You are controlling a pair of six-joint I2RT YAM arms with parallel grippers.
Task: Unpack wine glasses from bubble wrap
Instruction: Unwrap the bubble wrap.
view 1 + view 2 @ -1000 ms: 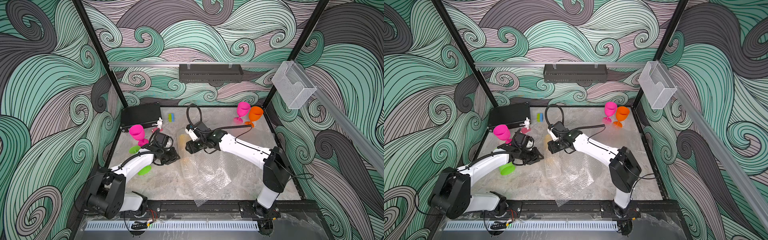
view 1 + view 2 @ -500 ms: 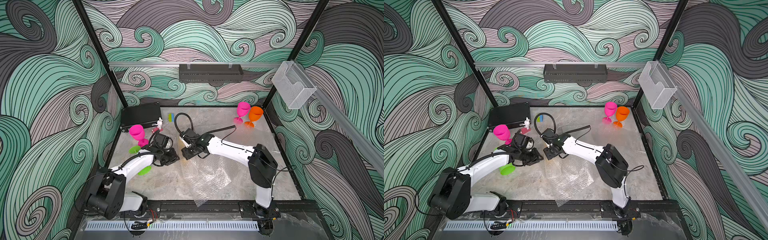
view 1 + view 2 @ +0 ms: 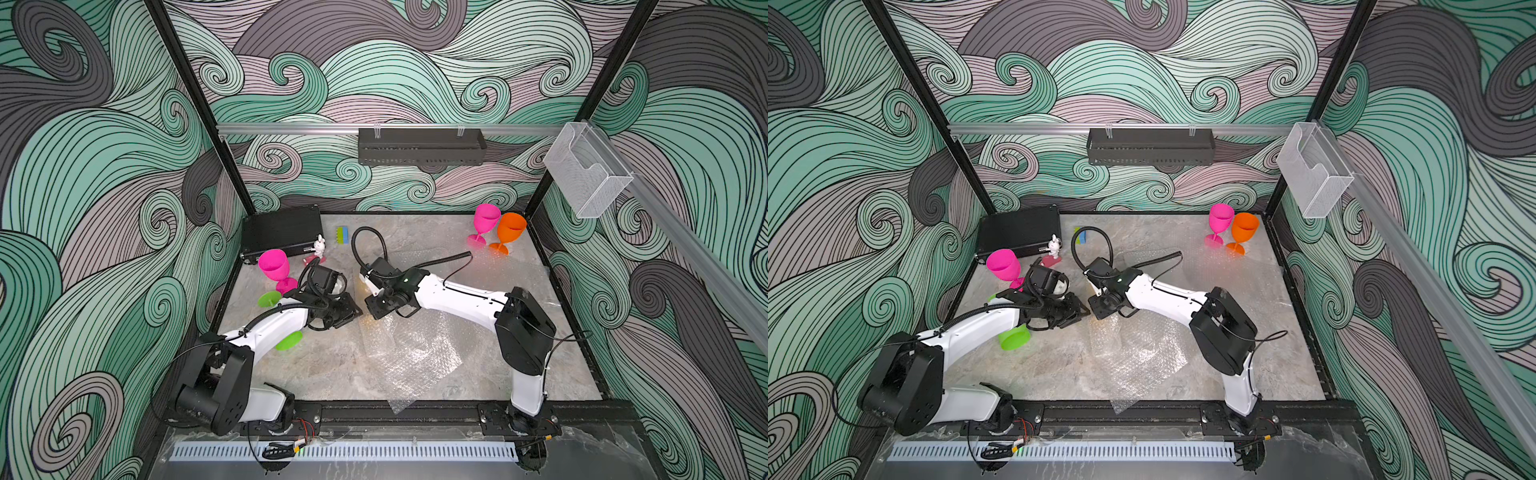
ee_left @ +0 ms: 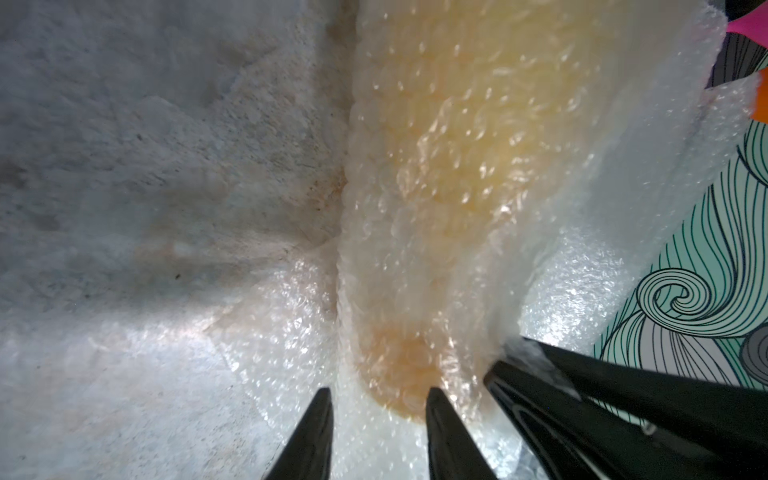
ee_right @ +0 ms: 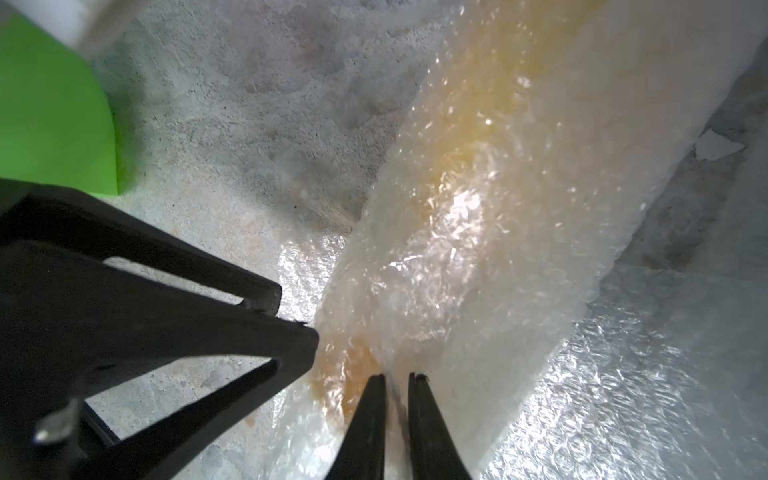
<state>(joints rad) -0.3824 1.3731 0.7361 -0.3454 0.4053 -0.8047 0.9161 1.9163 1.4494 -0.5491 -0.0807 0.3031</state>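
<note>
Goblet (image 3: 289, 341), lime, beside bubble wrap (image 3: 409, 353); wrap crinkly, tubed round yellowish shape (image 4: 457, 145); right gripper (image 5: 397, 376) pinches wrap; left gripper (image 4: 379, 392) straddles it, grip unclear.

A grey, marble-patterned bench (image 3: 332, 374) lay inside walls (image 3: 104, 166) printed with teal, mauve and grey wave swirls. At the bench's back left corner sat a flat black case (image 3: 282, 230). Just beside its front right corner stood a small white rabbit figurine (image 3: 319, 246) on a pink base, and near that lay a small green-and-blue block (image 3: 342, 235). An aluminium rail (image 3: 291, 129) crossed the back wall and carried a black perforated tray (image 3: 419, 146). A white wire-mesh holder (image 3: 586, 174) hung on the side rail. Along the front edge ran a pale slotted strip (image 3: 374, 451), possibly a cable duct.
</note>
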